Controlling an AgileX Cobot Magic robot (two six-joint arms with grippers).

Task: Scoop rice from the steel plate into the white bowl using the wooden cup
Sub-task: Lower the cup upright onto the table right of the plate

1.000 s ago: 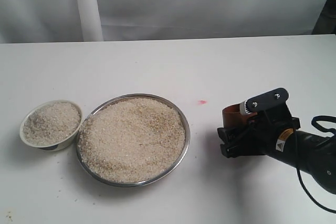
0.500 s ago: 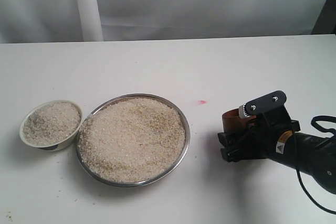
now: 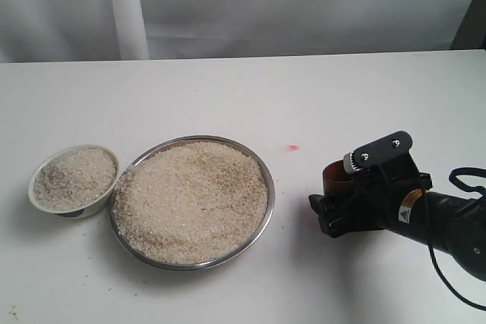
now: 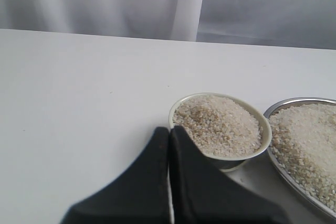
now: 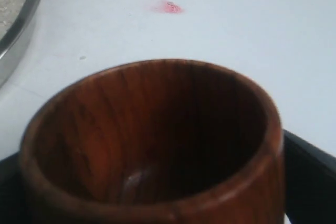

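The steel plate (image 3: 270, 187) sits at centre left, heaped with rice (image 3: 190, 199). Just left of it, the white bowl (image 3: 34, 181) is also full of rice. At the right, my right gripper (image 3: 332, 209) is open around the wooden cup (image 3: 334, 174), which is upright and clear of the plate. In the right wrist view the wooden cup (image 5: 152, 129) looks empty, with a black finger (image 5: 310, 177) on each side. My left gripper (image 4: 169, 130) is shut on nothing, its tips high above the table. It does not show in the exterior view.
A small red mark (image 3: 292, 147) lies on the white table between plate and cup. A black cable (image 3: 465, 180) loops beside the right arm. A grey curtain closes off the table's far edge. The plate's rim (image 5: 21, 19) shows in the right wrist view.
My right gripper has shifted slightly left and toward the front edge, open around the wooden cup. The plate, the bowl and the rice have not moved.
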